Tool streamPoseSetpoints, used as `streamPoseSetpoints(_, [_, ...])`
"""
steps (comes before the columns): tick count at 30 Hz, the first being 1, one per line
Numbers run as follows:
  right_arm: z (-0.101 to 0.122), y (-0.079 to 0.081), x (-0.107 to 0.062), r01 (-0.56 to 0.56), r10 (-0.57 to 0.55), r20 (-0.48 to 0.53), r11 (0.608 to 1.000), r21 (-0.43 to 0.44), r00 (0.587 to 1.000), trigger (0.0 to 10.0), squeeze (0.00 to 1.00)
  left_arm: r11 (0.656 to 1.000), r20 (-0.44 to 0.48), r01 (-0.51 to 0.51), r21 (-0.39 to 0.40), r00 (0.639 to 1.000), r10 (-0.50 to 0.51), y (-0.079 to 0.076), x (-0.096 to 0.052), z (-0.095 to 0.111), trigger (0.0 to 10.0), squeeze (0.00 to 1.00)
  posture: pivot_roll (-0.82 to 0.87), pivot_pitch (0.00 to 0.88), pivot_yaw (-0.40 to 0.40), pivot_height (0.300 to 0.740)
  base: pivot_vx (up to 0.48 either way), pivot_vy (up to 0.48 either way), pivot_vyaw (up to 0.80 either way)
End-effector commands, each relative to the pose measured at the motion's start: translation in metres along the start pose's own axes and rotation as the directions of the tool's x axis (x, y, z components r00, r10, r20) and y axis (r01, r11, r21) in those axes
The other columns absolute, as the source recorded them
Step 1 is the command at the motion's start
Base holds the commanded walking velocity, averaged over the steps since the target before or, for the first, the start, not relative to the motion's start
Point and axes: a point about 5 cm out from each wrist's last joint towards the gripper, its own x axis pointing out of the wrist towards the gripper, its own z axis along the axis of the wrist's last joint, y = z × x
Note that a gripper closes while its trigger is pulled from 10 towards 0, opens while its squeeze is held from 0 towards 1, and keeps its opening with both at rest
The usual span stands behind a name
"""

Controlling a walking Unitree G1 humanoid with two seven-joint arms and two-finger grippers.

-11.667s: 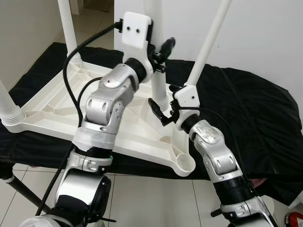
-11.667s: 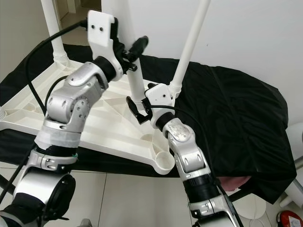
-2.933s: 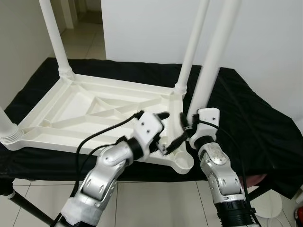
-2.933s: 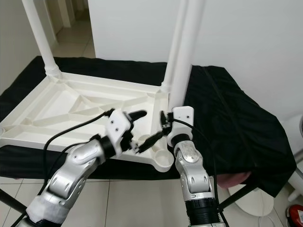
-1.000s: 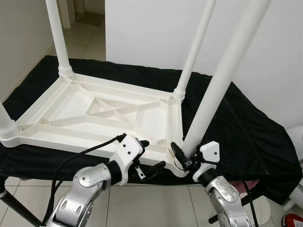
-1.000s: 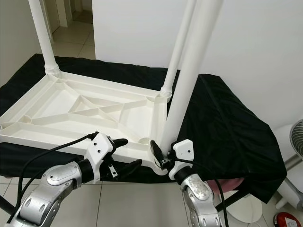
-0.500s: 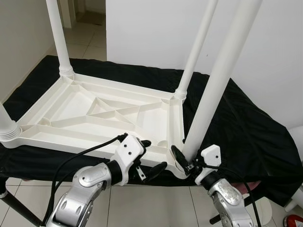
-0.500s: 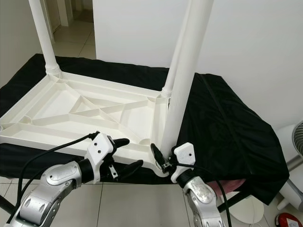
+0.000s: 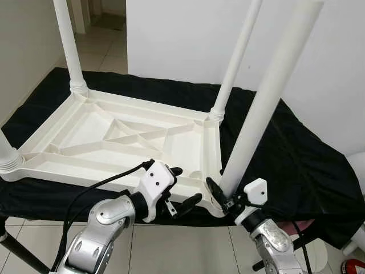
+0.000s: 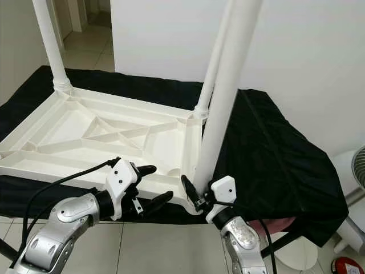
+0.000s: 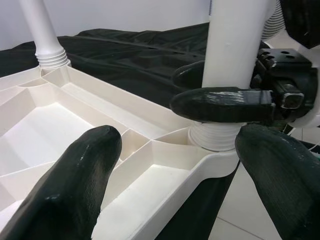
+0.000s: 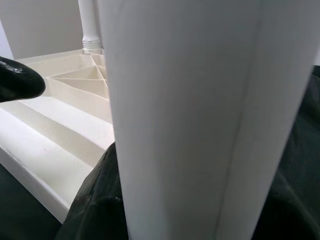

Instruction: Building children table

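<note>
A white plastic table top (image 9: 114, 134) lies upside down on a black cloth. White legs stand at its far left (image 9: 67, 43), far right (image 9: 236, 57) and near left (image 9: 7, 154) corners. A fourth leg (image 9: 268, 97) rises, slightly tilted, from the near right corner socket (image 11: 212, 137). My right gripper (image 9: 225, 194) is shut on this leg just above its ribbed foot; one finger (image 11: 220, 105) wraps its front. My left gripper (image 9: 185, 185) hangs open at the table's front rim, just left of that corner, touching nothing. The right wrist view shows the leg (image 12: 190, 115) up close.
The black cloth (image 9: 296, 160) drapes over the stand and hangs off to the right. A white wall (image 9: 188, 40) stands behind. A white fan (image 10: 351, 171) and a red object (image 9: 352, 267) sit on the tiled floor at the right. A doorway opens at the far left.
The fourth leg came down from beside the corner into the near right socket, still in my right gripper. My left gripper dropped from that leg to the front rim. The last second shows only slight tilting.
</note>
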Motion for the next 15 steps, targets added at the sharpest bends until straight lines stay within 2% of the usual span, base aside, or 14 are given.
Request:
streamPoseSetpoints(1, [-0.0196,-0.0107,-0.0105,0.089,-0.081,-0.112,0.994,0.06,0.99,10.0,0.0,0.997,0.003,-0.071,0.017,0.997,0.071,0.0007,0.0024,0.0031,10.0,0.0,0.02,0.0,-0.102,0.74,0.0,0.0,0.0])
streamPoseSetpoints(3, [-0.0196,-0.0107,-0.0105,0.089,-0.081,-0.112,0.994,0.06,0.99,10.0,0.0,0.997,0.003,-0.071,0.017,0.997,0.071,0.0007,0.0024,0.0031,10.0,0.0,0.02,0.0,-0.102,0.74,0.0,0.0,0.0])
streamPoseSetpoints(7, [-0.0224,-0.0125,-0.0104,0.13,-0.115,-0.127,0.985,0.117,0.985,10.0,0.0,0.997,0.004,-0.07,0.023,0.998,0.07,0.0004,0.0031,0.0038,10.0,0.0,0.02,0.0,-0.105,0.74,0.0,0.0,0.0])
streamPoseSetpoints(15, [-0.0261,-0.0124,-0.0114,0.153,-0.134,-0.142,0.979,0.133,0.981,10.0,0.0,0.997,0.008,-0.069,0.024,0.998,0.069,-0.0006,0.0041,0.0042,10.0,0.0,0.02,0.0,-0.106,0.74,0.0,0.0,0.0])
